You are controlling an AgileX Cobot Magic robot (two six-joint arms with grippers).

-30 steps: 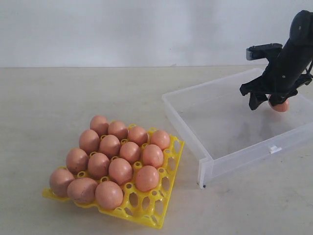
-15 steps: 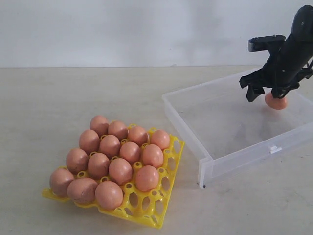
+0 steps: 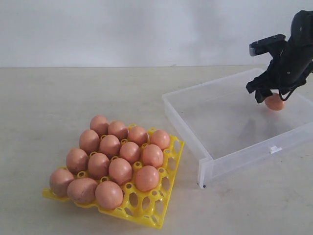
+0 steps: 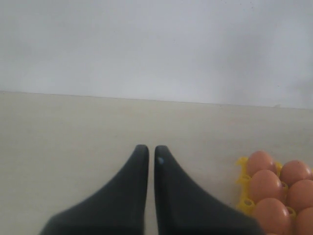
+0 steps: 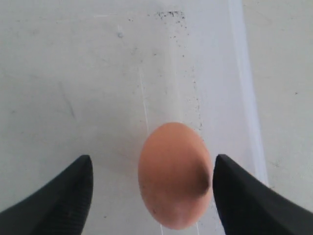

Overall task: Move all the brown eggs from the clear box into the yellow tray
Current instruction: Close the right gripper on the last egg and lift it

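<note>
Right hand (image 5: 152,161) hangs open over the clear box (image 3: 234,156), its fingers on either side of one brown egg (image 5: 173,176); one finger touches the shell and the other is apart from it. That egg is inside the clear box, toward the wall opposite its latch tab (image 3: 274,149). Beside the clear box on the counter (image 3: 58,98) sits the yellow tray (image 3: 164,196), with the other brown eggs (image 3: 120,170) in its cups. Left hand (image 4: 147,149) is closed on nothing.

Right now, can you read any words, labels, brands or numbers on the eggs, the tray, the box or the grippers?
None: no readable text in any view.
The eggs, tray, box, left gripper and right gripper carry no words, labels or numbers.
The dark specks on the box floor are marks, not letters.
</note>
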